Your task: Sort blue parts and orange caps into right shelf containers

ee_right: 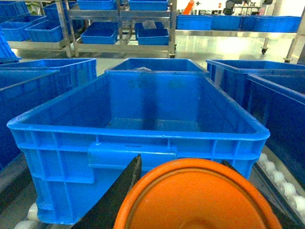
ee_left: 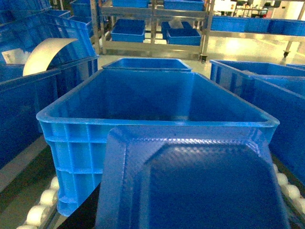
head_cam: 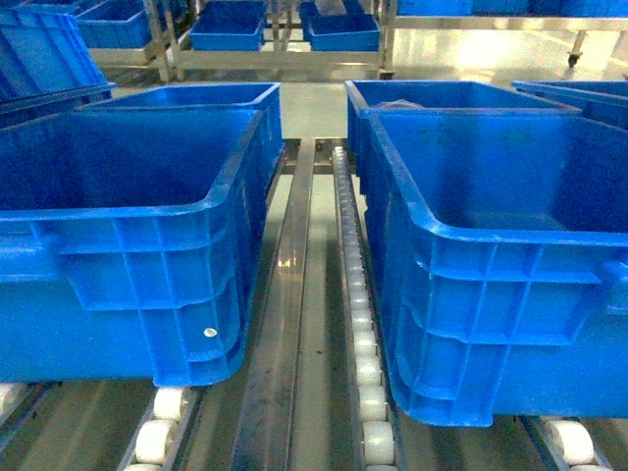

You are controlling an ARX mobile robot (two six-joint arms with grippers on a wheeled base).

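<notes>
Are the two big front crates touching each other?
Apart. The head view shows the left crate and right crate separated by a metal rail and roller strip.

Two large open-topped blue plastic crates sit side by side on roller tracks, left crate [head_cam: 128, 245] and right crate [head_cam: 500, 255]; both stand open from above. Between them runs a narrow lane over a metal rail [head_cam: 285, 294] and a line of white rollers [head_cam: 358, 324], hemmed by crate walls. Further blue crates [head_cam: 196, 98] stand behind them.
</notes>
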